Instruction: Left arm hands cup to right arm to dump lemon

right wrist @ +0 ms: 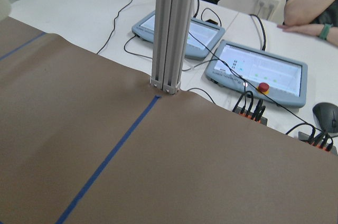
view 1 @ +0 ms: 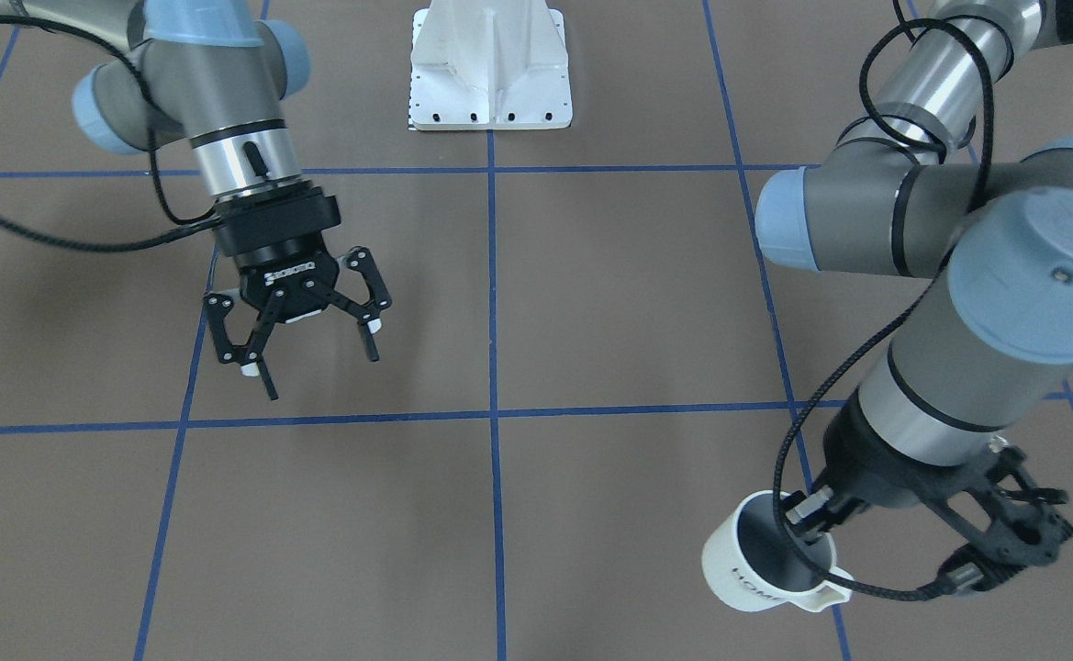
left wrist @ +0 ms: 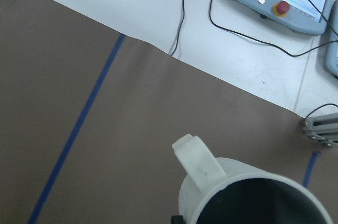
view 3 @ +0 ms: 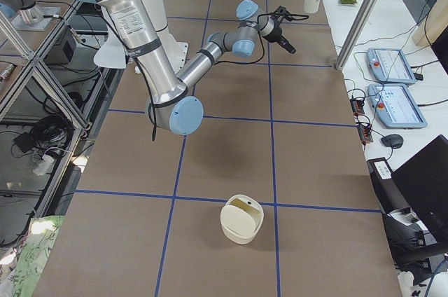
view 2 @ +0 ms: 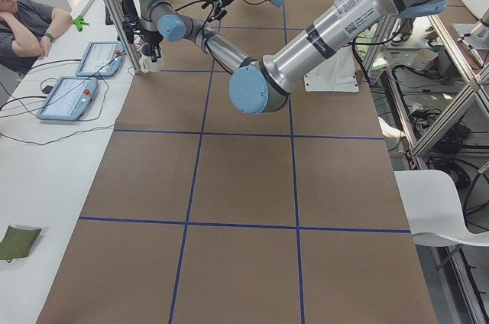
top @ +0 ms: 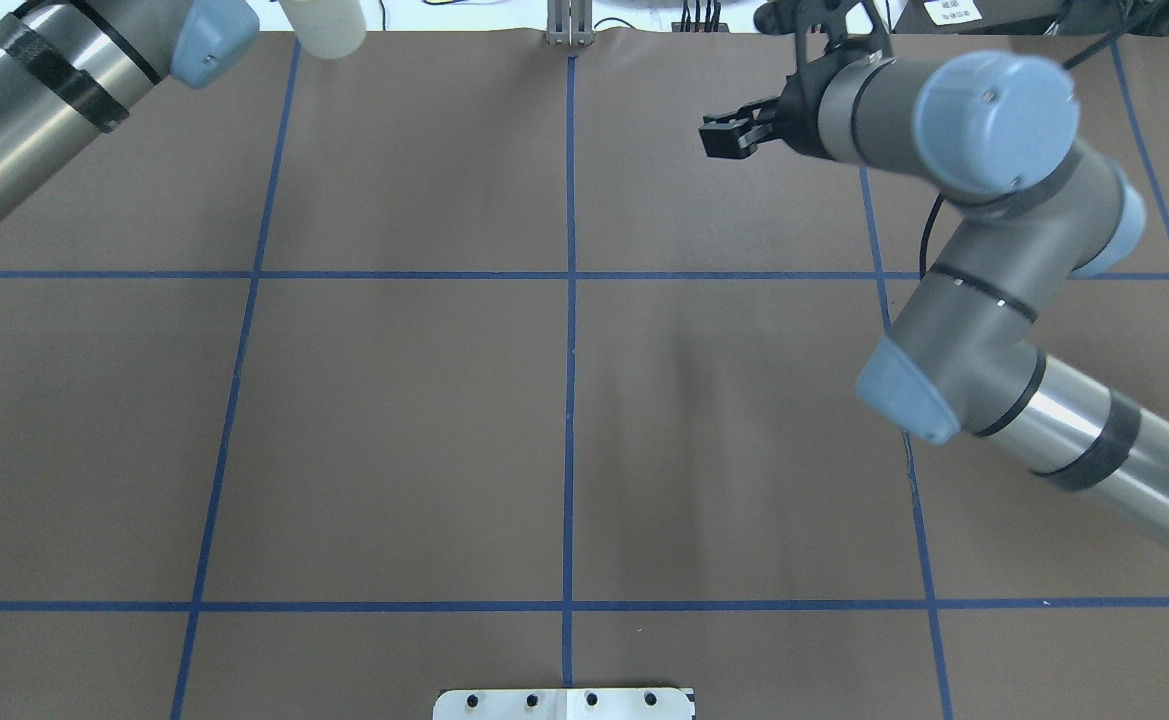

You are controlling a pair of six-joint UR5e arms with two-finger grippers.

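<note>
The handover looks already over: the left gripper has fingers clamped on the rim of the cup at the far left of the tabletop, lemon unseen, while the right gripper hovers far right, fingers apart, so the cup must next go left, away from it.

Far table edge: cup by left hand

Only one finger of the left gripper shows, reaching inside the rim of the cup; the other finger cannot be made out. That finger covers part of the cup's dark inside, and no lemon can be seen there. The lettering on the cup's side reads "HOME". The overhead and left wrist views cut the cup off at their edges.
</note>
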